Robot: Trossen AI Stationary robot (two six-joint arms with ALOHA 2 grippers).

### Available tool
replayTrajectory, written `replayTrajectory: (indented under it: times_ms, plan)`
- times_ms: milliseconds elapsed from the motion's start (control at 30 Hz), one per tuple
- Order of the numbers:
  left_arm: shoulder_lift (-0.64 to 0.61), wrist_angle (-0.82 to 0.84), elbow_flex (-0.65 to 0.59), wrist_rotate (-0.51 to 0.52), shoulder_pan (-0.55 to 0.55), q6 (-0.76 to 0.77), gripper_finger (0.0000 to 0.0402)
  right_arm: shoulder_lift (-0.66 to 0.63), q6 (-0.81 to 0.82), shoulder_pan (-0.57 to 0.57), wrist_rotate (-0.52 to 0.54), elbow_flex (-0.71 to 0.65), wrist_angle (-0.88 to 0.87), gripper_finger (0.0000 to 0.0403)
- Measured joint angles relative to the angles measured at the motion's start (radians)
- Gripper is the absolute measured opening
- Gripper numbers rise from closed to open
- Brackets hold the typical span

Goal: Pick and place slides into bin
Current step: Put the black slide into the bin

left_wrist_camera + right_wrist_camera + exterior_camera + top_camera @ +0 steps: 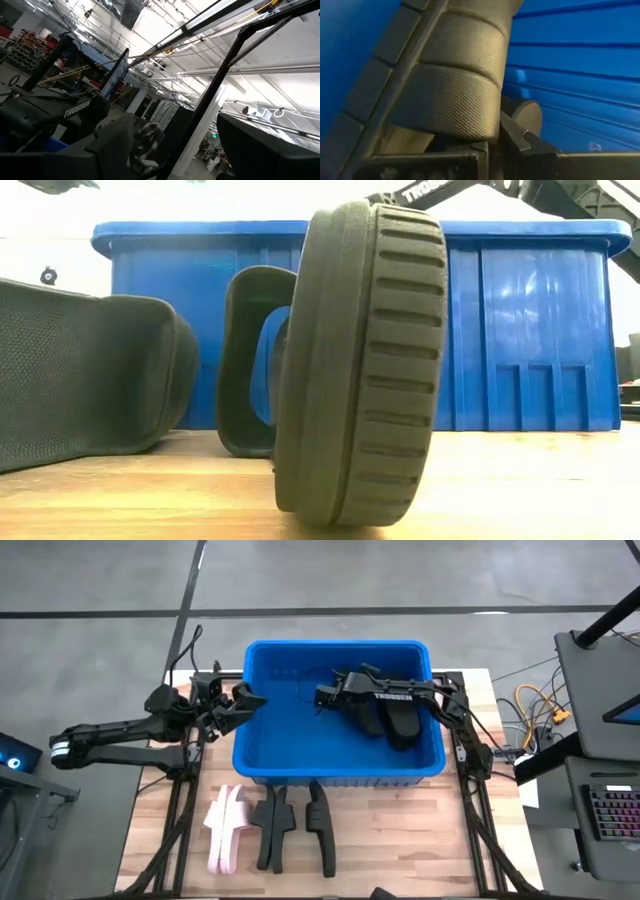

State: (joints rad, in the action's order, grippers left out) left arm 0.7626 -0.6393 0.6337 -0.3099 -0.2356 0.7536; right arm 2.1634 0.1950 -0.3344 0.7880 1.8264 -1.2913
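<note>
Overhead, the bin (262, 755) stands at the middle of the tabletop (480, 740), with both arms reaching toward it from opposite sides. The right claw (330, 697) is inside the bin, above its floor, and a black slide (400, 723) hangs beneath the right arm within the bin's walls. The right wrist view shows the textured strap and ribbed sole of this slide (447, 102) pressed close against the claw's body, with blue wall behind; the claw appears closed on it, though its fingertips are hidden.

The left claw (243, 700) waits at the bin's left rim, apparently holding nothing; its fingers are partly spread.

In front of the bin, on the tabletop, lie a pink pair (226, 828) and three black slides (272, 828), (320, 830), the black ones standing on edge, as the low view confirms (360, 360).

The step in hand is judged to be placement of a black slide. The next move calls for releasing it inside the bin, withdrawing over the rim, and reaching for one of the slides that remain on the tabletop.
</note>
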Motion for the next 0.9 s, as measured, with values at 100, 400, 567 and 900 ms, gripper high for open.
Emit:
replayTrajectory:
  times_ms: [100, 400, 567, 900]
  plan:
    - [-0.001, -0.004, 0.0, 0.0, 0.0, 0.0, 0.027, 0.002, 0.027, -0.003, -0.048, 0.0, 0.022, 0.0013]
    - [-0.011, -0.001, 0.0, -0.003, 0.0, 0.0, 0.027, 0.003, 0.033, -0.006, -0.083, 0.0, 0.035, 0.0021]
    - [-0.011, -0.001, -0.001, -0.012, 0.0, 0.0, 0.027, 0.005, 0.033, -0.008, -0.116, 0.0, 0.038, 0.0069]
    - [-0.011, -0.001, -0.001, -0.031, 0.0, 0.0, 0.027, 0.005, 0.021, -0.009, -0.188, 0.0, 0.046, 0.0159]
